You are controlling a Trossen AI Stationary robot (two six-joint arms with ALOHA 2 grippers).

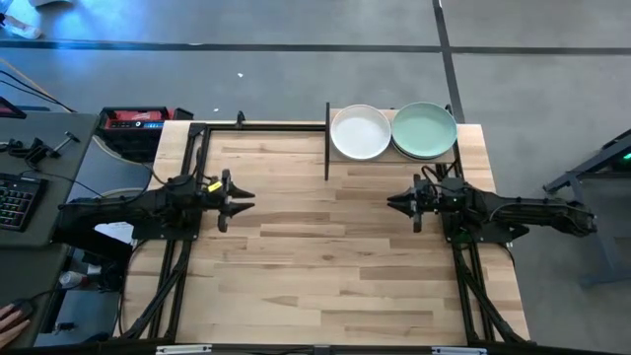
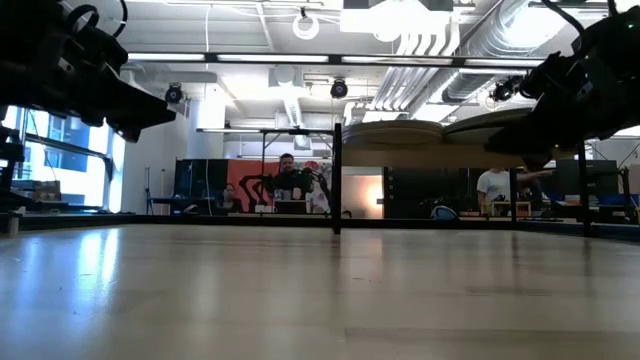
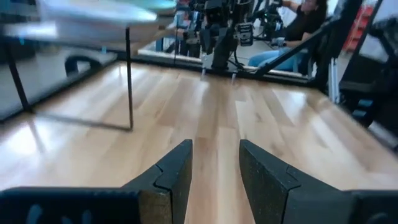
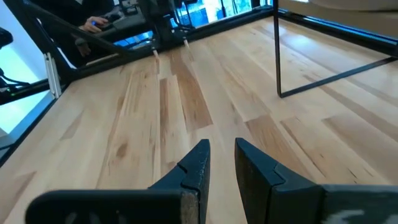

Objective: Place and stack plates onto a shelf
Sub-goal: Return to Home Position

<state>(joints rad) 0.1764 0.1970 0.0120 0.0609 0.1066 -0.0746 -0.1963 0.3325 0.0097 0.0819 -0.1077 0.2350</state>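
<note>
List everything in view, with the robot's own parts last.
White plate: one showing, on the shelf's end toward the left arm; anything under it is hidden.
Mint green plate: one on top of a stack, beside the white one; the rim of at least one more plate shows under it.
Shelf: one, light wood with black posts, at the table's far edge.
Table: one, light wood.
Red case: one, beyond the table's far left corner.
Keyboard: one, dark, left of the table.
Left claw: one, dark, open, empty, above the table.
Right claw: one, dark, open, empty, near the shelf.

Black jointed arms (image 1: 148, 205) with wedge-shaped fingers (image 3: 176, 177), possibly a yellow tag (image 1: 209, 184).
</note>
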